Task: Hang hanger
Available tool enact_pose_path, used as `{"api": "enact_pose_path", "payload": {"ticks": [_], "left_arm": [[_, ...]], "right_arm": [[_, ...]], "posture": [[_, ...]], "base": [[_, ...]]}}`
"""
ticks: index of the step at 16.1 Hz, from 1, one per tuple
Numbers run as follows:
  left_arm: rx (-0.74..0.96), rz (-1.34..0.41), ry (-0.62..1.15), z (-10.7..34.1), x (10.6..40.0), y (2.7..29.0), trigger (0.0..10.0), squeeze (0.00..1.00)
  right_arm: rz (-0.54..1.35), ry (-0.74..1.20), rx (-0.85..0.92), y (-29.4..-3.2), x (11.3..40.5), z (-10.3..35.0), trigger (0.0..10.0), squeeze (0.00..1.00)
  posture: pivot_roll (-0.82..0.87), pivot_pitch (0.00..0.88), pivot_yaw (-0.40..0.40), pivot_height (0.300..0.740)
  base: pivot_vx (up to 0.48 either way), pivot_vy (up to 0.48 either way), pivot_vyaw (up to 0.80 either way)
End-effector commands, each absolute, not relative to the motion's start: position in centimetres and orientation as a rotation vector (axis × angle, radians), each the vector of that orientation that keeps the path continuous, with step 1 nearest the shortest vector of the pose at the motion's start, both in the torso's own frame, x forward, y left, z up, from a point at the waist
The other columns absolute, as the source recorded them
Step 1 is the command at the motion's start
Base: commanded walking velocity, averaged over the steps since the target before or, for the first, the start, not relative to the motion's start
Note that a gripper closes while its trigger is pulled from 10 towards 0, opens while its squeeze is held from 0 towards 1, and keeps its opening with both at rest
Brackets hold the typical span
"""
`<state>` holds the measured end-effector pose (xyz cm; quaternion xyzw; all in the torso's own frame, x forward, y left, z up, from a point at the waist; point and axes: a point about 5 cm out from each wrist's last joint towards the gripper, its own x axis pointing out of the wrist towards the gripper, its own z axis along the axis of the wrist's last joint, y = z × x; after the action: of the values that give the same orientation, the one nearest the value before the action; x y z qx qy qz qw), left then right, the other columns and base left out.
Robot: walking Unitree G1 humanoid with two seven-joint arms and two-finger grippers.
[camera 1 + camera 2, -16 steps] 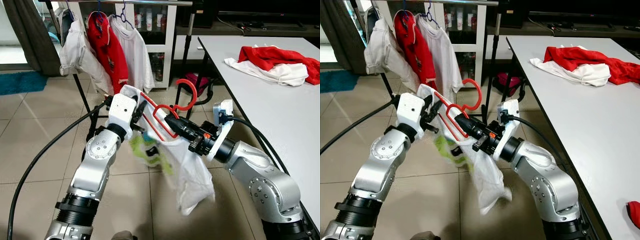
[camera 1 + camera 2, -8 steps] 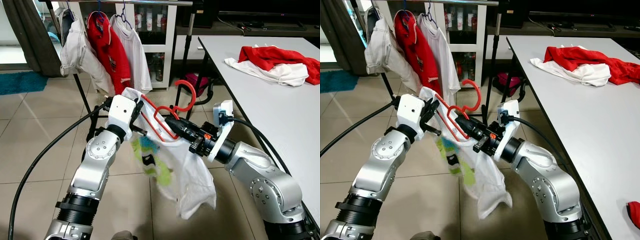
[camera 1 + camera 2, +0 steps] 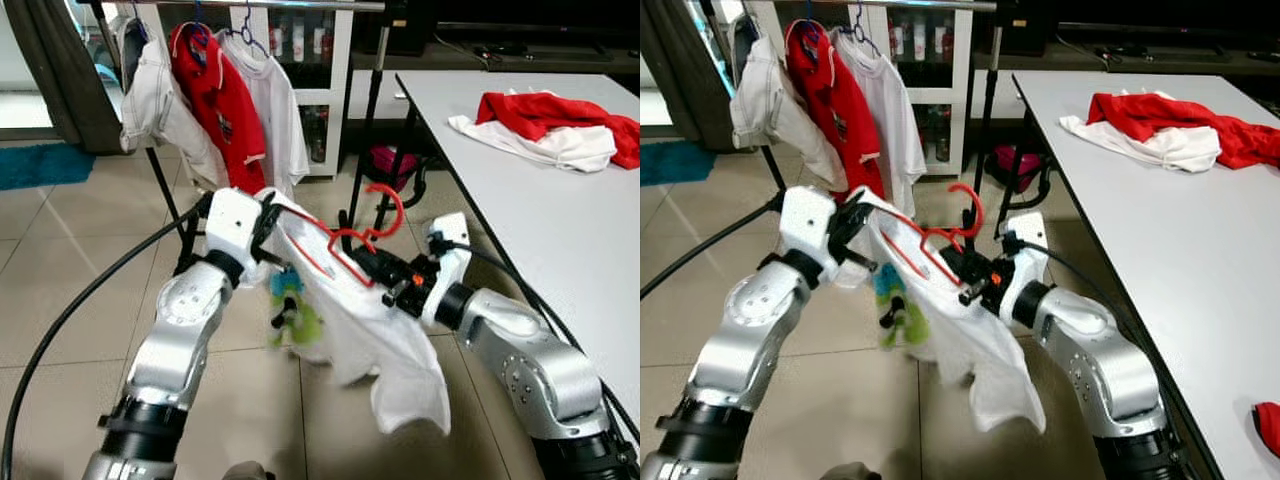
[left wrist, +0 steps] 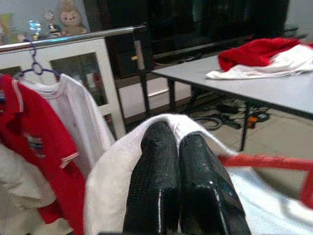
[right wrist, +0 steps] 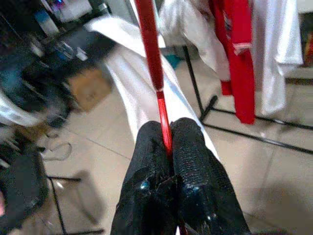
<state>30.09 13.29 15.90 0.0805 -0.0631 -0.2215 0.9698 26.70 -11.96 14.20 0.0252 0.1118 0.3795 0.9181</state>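
A red hanger (image 3: 345, 245) carries a white shirt (image 3: 375, 335) with a green print, held in the air between my arms. My right gripper (image 3: 365, 262) is shut on the hanger's bar below its hook (image 3: 388, 205); in the right wrist view the black fingers (image 5: 188, 147) pinch the red bar (image 5: 150, 54). At the shirt's shoulder, my left gripper (image 3: 263, 215) is shut on the cloth, which wraps around its fingers (image 4: 198, 161). The rack's metal rail (image 3: 260, 5) runs above and behind, with a white, a red (image 3: 222, 95) and another white garment hanging on it.
A grey table (image 3: 560, 230) on the right holds a heap of red and white clothes (image 3: 555, 125). The rack's black legs (image 3: 365, 130) and a white cabinet stand behind. A black cable (image 3: 90, 300) hangs in the air from my left arm.
My right arm has lowered its end of the hanger a little and turned it, while my left arm has barely moved. The shirt's hem has swung out to the right.
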Motion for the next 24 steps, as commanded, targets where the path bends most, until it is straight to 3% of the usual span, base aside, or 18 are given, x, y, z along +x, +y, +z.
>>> {"api": "enact_pose_path", "payload": {"ticks": [1,3,4,6,9,12,13,17,18,23,24], "left_arm": [[0.173,-0.433,-0.19,17.5,30.1,14.1,0.0,0.0],[0.193,-0.339,-0.207,18.5,30.8,16.0,0.0,0.0],[0.229,-0.219,-0.19,19.6,31.9,18.8,0.0,0.0],[0.273,-0.136,-0.144,20.4,33.1,21.8,0.0,0.0],[0.296,-0.138,-0.042,20.0,34.6,23.6,0.0,0.0],[0.24,-0.186,0.032,17.6,35.1,22.0,0.0,0.0],[0.203,-0.267,0.044,16.7,35.0,19.8,0.0,0.0],[0.136,-0.697,0.035,15.6,30.8,11.6,0.0,0.0],[0.144,-0.78,0.039,15.4,29.6,10.2,0.0,0.0],[0.127,-0.807,0.066,15.1,27.2,9.7,0.0,0.0],[0.072,-0.811,0.038,15.7,27.0,9.6,0.0,0.0]], "right_arm": [[0.76,0.248,0.01,-12.6,26.7,13.9,10.0,0.0],[0.802,0.242,-0.02,-13.1,26.3,14.0,10.0,0.0],[0.876,0.208,-0.013,-13.5,25.6,14.7,10.0,0.0],[0.952,0.188,-0.004,-13.9,24.8,15.3,10.0,0.0],[0.998,0.145,0.063,-13.9,24.3,16.0,10.0,0.0],[0.994,0.083,0.16,-13.2,24.3,16.8,10.0,0.0],[0.955,0.064,0.202,-12.8,24.7,17.1,10.0,0.0],[0.415,0.108,0.294,-14.4,29.3,15.4,10.0,0.0],[0.365,0.102,0.331,-14.5,29.7,15.3,10.0,0.0],[0.304,0.099,0.354,-14.4,29.9,14.7,10.0,0.0],[0.34,0.046,0.585,-14.0,29.8,15.8,10.0,0.0]], "posture": [[0.06,0.0,-0.02,0.74],[0.07,0.0,-0.016,0.74],[0.07,0.0,-0.012,0.74],[0.07,0.0,-0.007,0.74],[0.07,0.0,-0.004,0.74],[0.07,0.0,0.007,0.74],[0.06,0.0,0.012,0.74],[0.06,0.0,0.024,0.74],[0.07,0.0,0.02,0.74],[0.08,0.0,0.007,0.74],[0.08,0.003,0.007,0.74]], "base": [[0.0,0.0,0.0],[0.0,0.0,0.0],[0.0,0.0,0.0],[0.0,0.0,0.0],[0.0,0.0,0.0],[0.0,0.0,0.0],[0.0,0.0,0.0],[0.0,0.0,0.0],[0.0,0.0,0.0],[0.0,0.0,0.0],[0.0,0.0,0.0]]}}
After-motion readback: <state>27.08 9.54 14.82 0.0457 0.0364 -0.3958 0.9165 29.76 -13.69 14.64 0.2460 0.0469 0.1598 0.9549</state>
